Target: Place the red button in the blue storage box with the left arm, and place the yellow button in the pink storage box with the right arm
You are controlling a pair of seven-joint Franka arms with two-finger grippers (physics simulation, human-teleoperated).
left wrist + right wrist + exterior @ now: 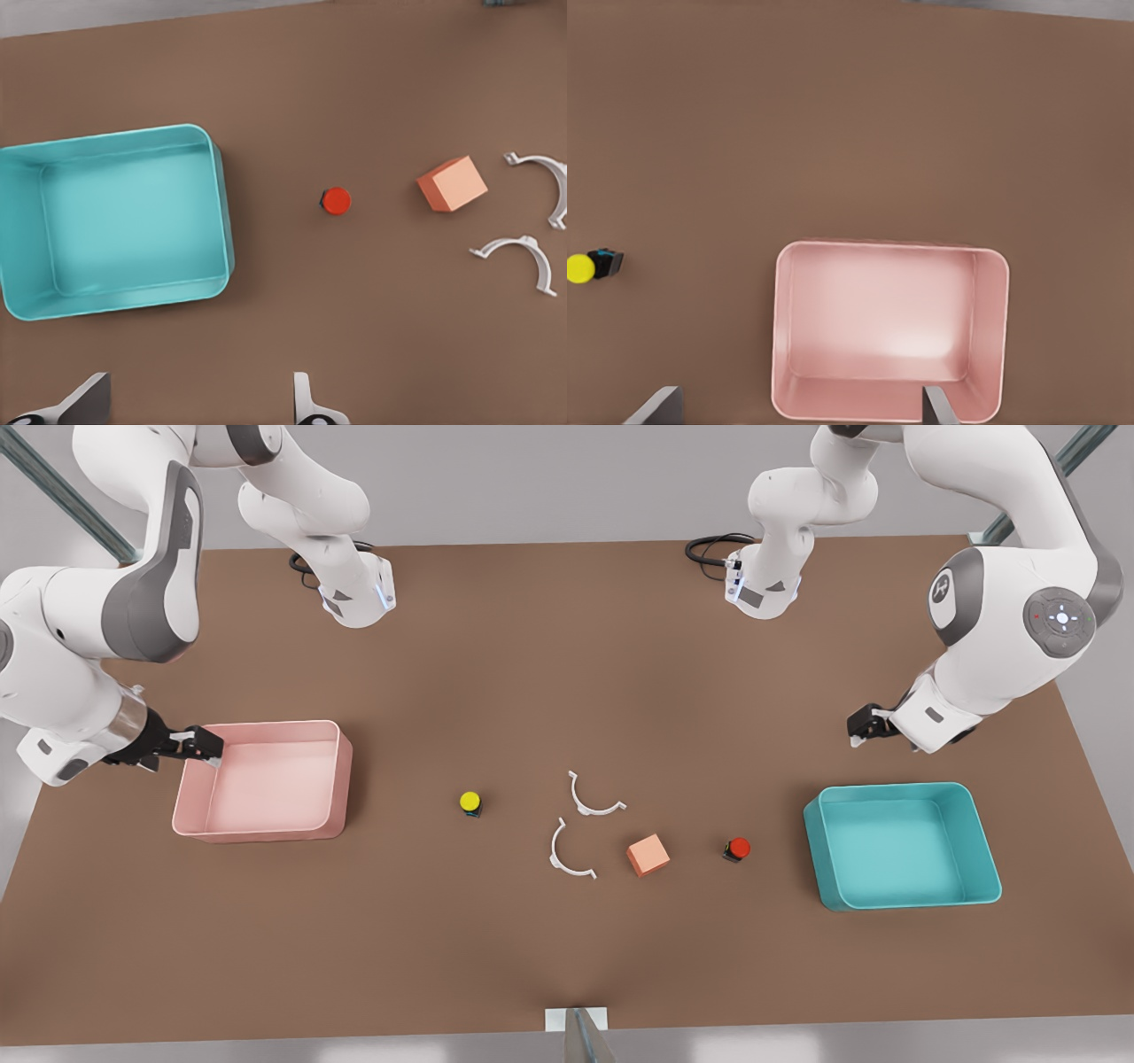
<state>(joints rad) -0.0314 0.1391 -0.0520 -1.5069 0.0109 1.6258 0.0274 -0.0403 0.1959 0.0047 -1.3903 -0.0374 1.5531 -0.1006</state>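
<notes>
- Desk (532,646) of brown board fills the front view, with two white robot arms reaching in from its far side.
- Left pincer (864,724) sits at the front view's right, above the desk just beyond the far edge of the blue storage box (904,846). In the left wrist view its two fingertips (89,403) stand wide apart with nothing between them.
- Right pincer (202,746) sits at the front view's left, over the outer rim of the pink storage box (261,784). In the right wrist view its fingertips (660,405) are also spread apart and hold nothing.
- Red button (737,849) stands on the desk, near the blue storage box but apart from it, on the side facing the desk's middle. The left wrist view shows the red button (336,201) between the blue storage box (115,221) and the orange-pink cube (453,183).
- Yellow button (470,802) stands on the desk, well apart from the pink storage box, toward the middle. In the right wrist view the yellow button (583,266) lies off to one side of the pink storage box (890,328).
- Both boxes sit upright with nothing inside.
- Orange-pink cube (648,855) rests beside the red button, not touching it.
- Two white curved clips (595,797) lie flat near the desk's middle, between the yellow button and the cube, close together but apart.
</notes>
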